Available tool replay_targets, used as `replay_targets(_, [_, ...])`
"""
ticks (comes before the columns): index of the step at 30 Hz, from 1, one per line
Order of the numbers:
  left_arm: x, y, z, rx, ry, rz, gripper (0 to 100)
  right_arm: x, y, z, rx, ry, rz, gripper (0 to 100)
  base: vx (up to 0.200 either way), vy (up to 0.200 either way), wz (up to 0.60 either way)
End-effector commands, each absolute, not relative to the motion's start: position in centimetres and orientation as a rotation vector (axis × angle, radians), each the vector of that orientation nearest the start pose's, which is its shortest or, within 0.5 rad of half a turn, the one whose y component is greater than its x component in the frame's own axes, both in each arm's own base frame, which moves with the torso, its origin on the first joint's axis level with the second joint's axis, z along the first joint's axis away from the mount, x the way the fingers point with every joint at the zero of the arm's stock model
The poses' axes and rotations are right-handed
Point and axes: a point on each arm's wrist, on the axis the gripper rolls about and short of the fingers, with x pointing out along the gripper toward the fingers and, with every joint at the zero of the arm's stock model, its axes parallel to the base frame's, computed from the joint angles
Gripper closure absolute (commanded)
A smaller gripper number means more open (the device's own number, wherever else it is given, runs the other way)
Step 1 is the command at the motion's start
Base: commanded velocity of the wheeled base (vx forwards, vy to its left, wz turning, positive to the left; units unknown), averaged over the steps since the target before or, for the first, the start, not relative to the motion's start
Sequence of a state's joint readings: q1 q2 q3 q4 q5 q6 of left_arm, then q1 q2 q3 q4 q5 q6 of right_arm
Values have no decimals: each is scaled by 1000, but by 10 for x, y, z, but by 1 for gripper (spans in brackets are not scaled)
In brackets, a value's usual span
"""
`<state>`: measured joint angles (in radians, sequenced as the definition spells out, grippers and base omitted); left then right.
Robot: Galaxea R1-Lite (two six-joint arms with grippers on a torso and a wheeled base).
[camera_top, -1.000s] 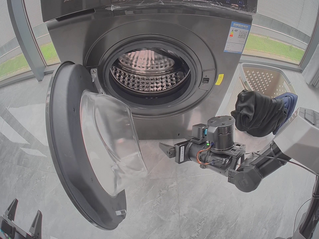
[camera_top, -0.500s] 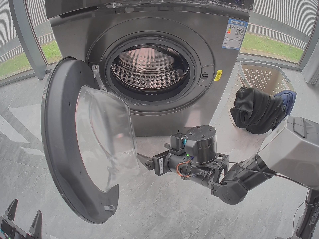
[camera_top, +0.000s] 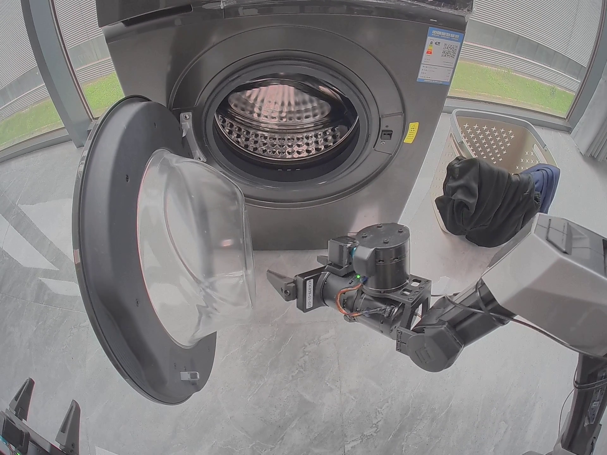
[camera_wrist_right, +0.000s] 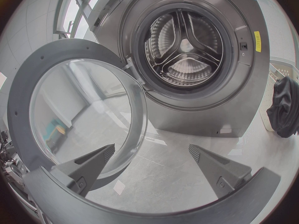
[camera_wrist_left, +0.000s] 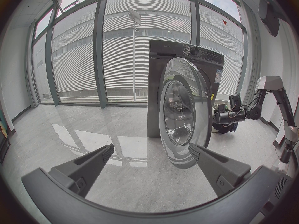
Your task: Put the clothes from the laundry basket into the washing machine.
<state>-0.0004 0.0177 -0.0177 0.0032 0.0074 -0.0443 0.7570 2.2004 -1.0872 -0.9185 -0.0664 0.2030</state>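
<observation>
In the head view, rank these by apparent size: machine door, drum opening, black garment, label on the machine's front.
1. open door, though it stands nearer the camera, which inflates it
2. drum opening
3. black garment
4. label, clearly smallest

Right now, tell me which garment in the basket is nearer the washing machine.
The black garment, draped over the laundry basket's rim; the blue garment peeks out beyond it, farther from the washing machine.
</observation>
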Motion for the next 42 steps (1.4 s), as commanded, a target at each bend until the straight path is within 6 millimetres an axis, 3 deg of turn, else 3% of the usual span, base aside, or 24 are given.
replay_targets(1, [-23,0,76,-44,4,8,0,306,306,83,102,271,696,0,0,0,0])
replay_targets(9, [-23,0,76,-44,4,8,0,295,325,84,110,247,748,0,0,0,0])
replay_targets(18, [-23,0,76,-44,4,8,0,325,306,94,126,194,662,0,0,0,0])
replay_targets(21, [-23,0,76,-44,6,8,0,327,314,92,126,190,668,0,0,0,0])
replay_targets(27, [-23,0,76,-46,4,8,0,329,358,86,130,174,735,0,0,0,0])
replay_targets(34, [-23,0,76,-46,4,8,0,327,393,86,140,154,785,0,0,0,0])
replay_targets(38, [-23,0,76,-46,6,8,0,324,404,89,150,138,804,0,0,0,0])
replay_targets(42, [-23,0,76,-46,6,8,0,329,398,93,162,127,787,0,0,0,0])
